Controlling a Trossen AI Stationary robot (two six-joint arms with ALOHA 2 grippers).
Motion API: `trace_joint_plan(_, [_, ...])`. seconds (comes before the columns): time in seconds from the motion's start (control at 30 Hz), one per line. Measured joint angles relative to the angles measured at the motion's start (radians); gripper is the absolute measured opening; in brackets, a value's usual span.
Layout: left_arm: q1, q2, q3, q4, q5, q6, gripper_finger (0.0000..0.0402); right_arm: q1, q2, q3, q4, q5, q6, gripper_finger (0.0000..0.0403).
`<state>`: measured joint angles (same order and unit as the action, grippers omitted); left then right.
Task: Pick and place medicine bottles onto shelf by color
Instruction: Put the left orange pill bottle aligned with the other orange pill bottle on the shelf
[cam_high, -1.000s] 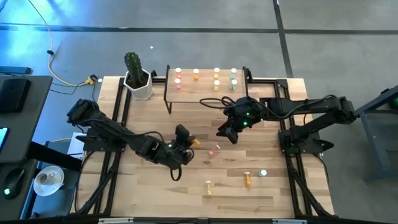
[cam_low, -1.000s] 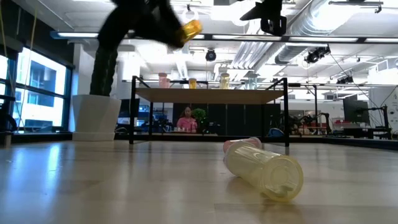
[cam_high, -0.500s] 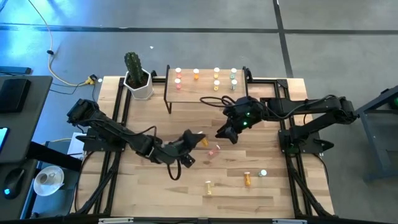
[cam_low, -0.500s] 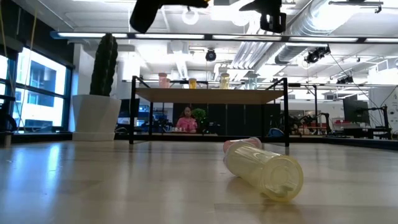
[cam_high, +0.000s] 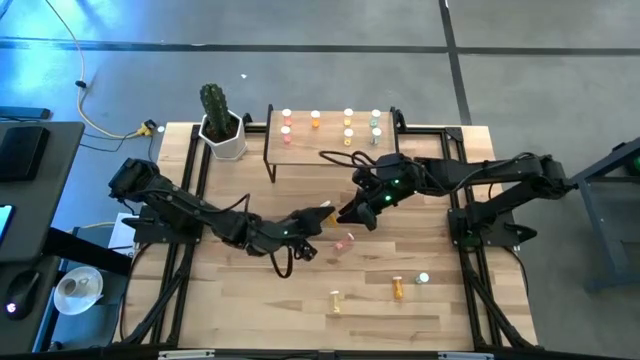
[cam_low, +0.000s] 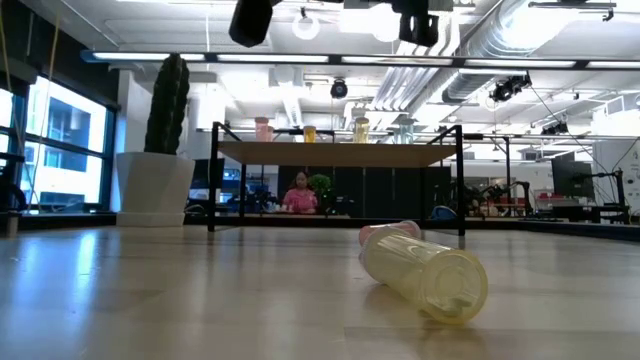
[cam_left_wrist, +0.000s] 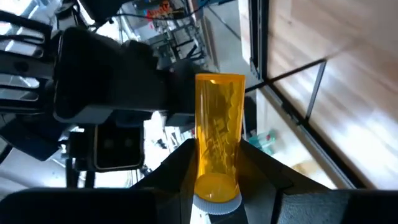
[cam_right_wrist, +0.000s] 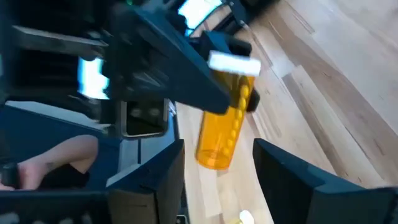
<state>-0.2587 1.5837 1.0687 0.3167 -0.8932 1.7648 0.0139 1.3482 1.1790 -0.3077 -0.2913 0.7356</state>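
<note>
1. Since a second ago, the left arm has stretched out toward mid-desk, carrying its orange bottle (cam_high: 323, 215) up to the right arm, which has leaned in to meet it.
2. Left end effector (cam_high: 318, 218): its fingers are clamped together on the capped end of the orange bottle (cam_left_wrist: 218, 146), and the clear orange body sticks out past the fingertips. I judge this grip leaves the free end exposed so the other arm can take it.
3. Right end effector (cam_high: 345, 215): its fingers (cam_right_wrist: 283, 177) stand apart, one on each side of the bottle's bare end (cam_right_wrist: 225, 127). They do not appear to press on it yet, so it holds nothing. This looks like a hand-over in mid-air, probably because the shelf (cam_high: 300, 150) lies nearer the right arm.
4. Just below the two end effectors, a pink bottle (cam_high: 349, 238) lies on the desk (cam_high: 440, 300).
5. Farther toward the near edge lie a yellow bottle (cam_high: 335, 299), an orange one (cam_high: 398, 288) and a pale green one (cam_high: 423, 278), all still unsorted.
6. Beyond the right end effector, the shelf already carries upright bottles (cam_high: 348, 122) in columns: pink, orange, yellow, green.
7. Beside the shelf stands a cactus pot (cam_high: 225, 135).
8. From desk level, both end effectors hang above frame; only the yellow bottle (cam_low: 425, 272) lies close.
</note>
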Motion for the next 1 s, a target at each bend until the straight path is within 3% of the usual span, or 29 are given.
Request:
trace_joint_plan(0.5, [0.024, 0.000, 0.000, 0.024, 0.008, 0.011, 0.0090, -0.001, 0.059, 0.000, 0.079, -0.023, -0.035, 0.0179])
trace_joint_plan(0.83, [0.024, 0.000, 0.000, 0.023, 0.008, 0.016, 0.0090, -0.001, 0.059, 0.000, 0.064, -0.023, -0.025, 0.0105])
trace_joint_plan(1.0, [0.024, 0.000, 0.000, 0.018, 0.007, 0.015, 0.0090, -0.001, 0.059, 0.000, 0.063, -0.023, -0.006, 0.0094])
